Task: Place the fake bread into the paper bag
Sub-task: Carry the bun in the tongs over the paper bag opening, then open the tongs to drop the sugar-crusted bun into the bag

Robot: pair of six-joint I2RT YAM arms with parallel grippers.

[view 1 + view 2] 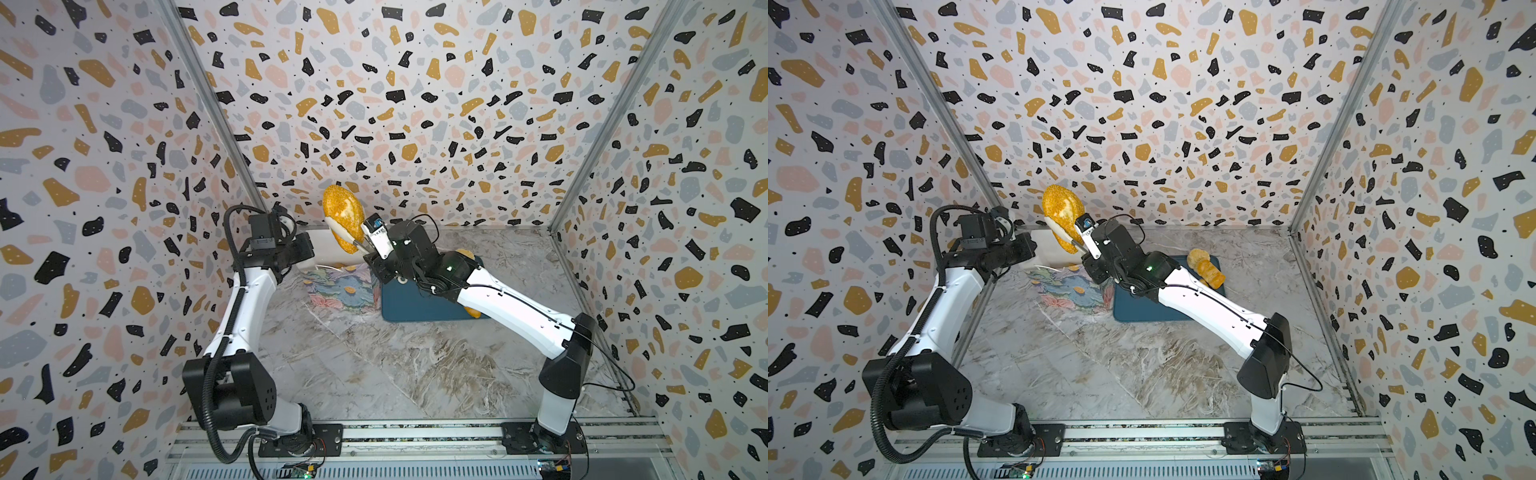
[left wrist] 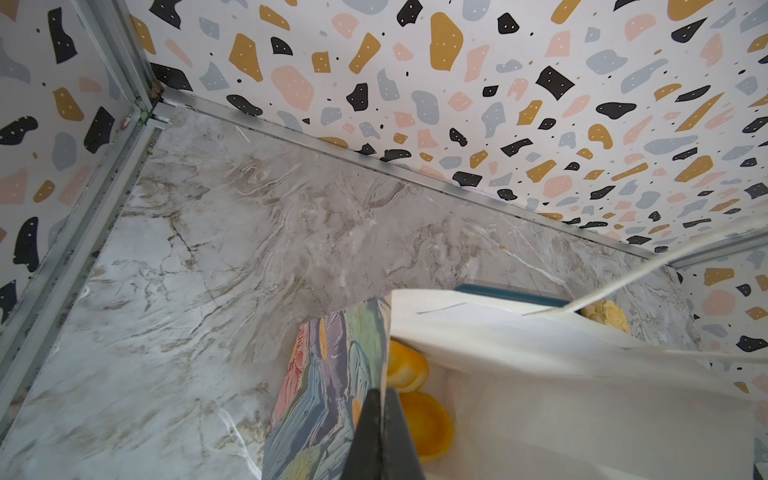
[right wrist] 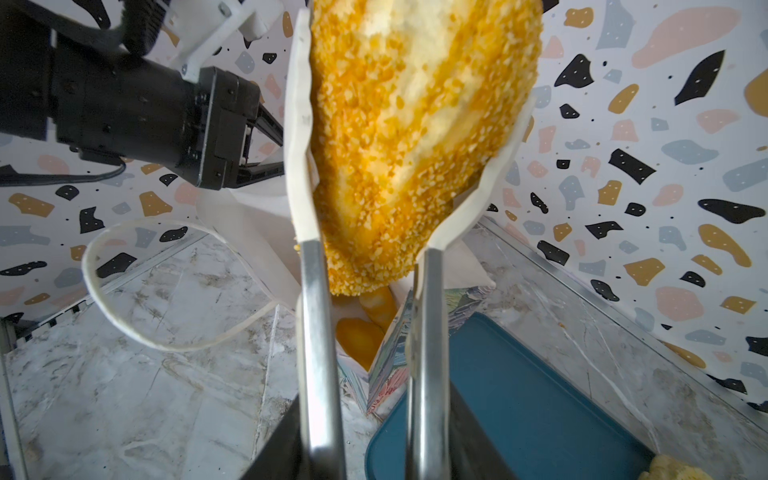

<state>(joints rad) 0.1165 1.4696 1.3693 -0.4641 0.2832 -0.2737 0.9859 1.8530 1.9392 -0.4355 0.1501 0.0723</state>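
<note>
- Closest to me, the marble tabletop (image 1: 395,374) lies between the two arm bases in both top views.
- Further in, the dark-blue tray (image 1: 415,307) sits just beside the paper bag (image 1: 345,291), on its right. My right arm (image 1: 511,303) reaches across the tray.
- In a top view that arm covers almost all the bread on the tray. With a clearer line in a top view, I see a pale bumpy bun (image 1: 1196,257) touching a striped oblong roll (image 1: 1213,277) near the tray's far right corner.
- The right gripper (image 3: 374,453) is clamped on a pair of tongs (image 3: 316,332). Only the right wrist view shows the white tong tips pressing both sides of the seeded loaf (image 3: 407,124).
- The loaf hangs in the air on end, with its lower tip over the bag's open mouth and not inside. In both top views it stands out against the terrazzo back wall (image 1: 415,104).
- The left gripper (image 2: 382,436) has its fingers pressed together on the bag's wall, printed side on one face and white lining on the other. Only the left wrist view shows that pinch; from above, the gripper body covers it.
- Two round orange breads (image 2: 428,424) lie inside the bag. Both wrist views show them; the top views show only a sliver of orange.
- A white cord handle (image 3: 124,291) loops loosely outside the bag in the right wrist view.
</note>
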